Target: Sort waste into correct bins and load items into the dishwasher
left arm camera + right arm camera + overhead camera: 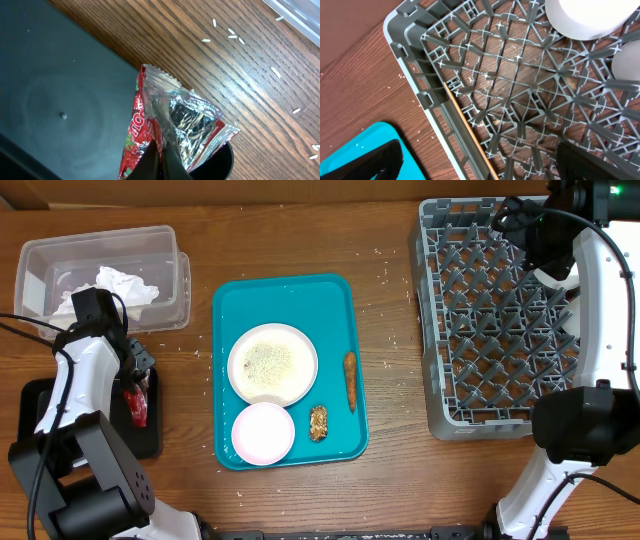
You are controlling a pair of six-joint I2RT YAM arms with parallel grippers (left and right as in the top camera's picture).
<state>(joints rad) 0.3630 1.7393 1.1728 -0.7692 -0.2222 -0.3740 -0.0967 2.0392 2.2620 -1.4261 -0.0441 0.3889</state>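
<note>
Left hand (pixel 190 162), cropped, on red wrapper (pixel 182 112)

Two robot arms at work: the left arm (pixel 75 375) and the right arm (pixel 600 285) wear smooth white curved shells over bulky black joints, with thin black cables (pixel 20 321) trailing alongside. A green light (pixel 612 190) glows on the right arm; its fingers (pixel 600 165) are matte black.

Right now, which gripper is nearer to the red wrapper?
Left. The left gripper is shut on the red wrapper, holding it over the edge of the black bin. The right gripper is far across the table, open above the dishwasher rack.
</note>
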